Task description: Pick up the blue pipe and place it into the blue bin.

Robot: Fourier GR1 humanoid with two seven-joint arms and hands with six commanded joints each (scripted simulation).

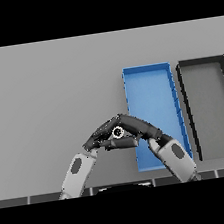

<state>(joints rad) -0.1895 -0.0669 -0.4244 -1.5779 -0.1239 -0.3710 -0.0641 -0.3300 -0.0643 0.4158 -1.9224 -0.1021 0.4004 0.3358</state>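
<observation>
Head view looks down on a plain grey bench [41, 93] that fills most of the frame. Low in the frame, just left of centre, the left arm rises from the bottom edge and leans inward toward the middle. Its dark left hand [98, 137] points to the right, its fingers stretched out fairly straight rather than curled, their tips meeting the other hand at the centre.

Between the two hands, at lower centre, a small round pale part with a dark middle [118, 132] shows; what it is cannot be told, and no blue pipe can be made out anywhere in this view.

Next comes the right hand [139, 126], reaching leftward from an arm that climbs from the lower right of the frame. Its fingers also lie long and nearly straight, sloping up to touch the left hand's fingertips, so the two hands form a shallow peak. Whether either hand grips anything cannot be told.

Right of centre lies the blue bin [146, 71], a long upright rectangle with low walls; the right hand overlaps its left side and the forearm its lower right part. Just beside it, at the frame's right edge, sits a black bin [200, 61] with a grey floor.
</observation>
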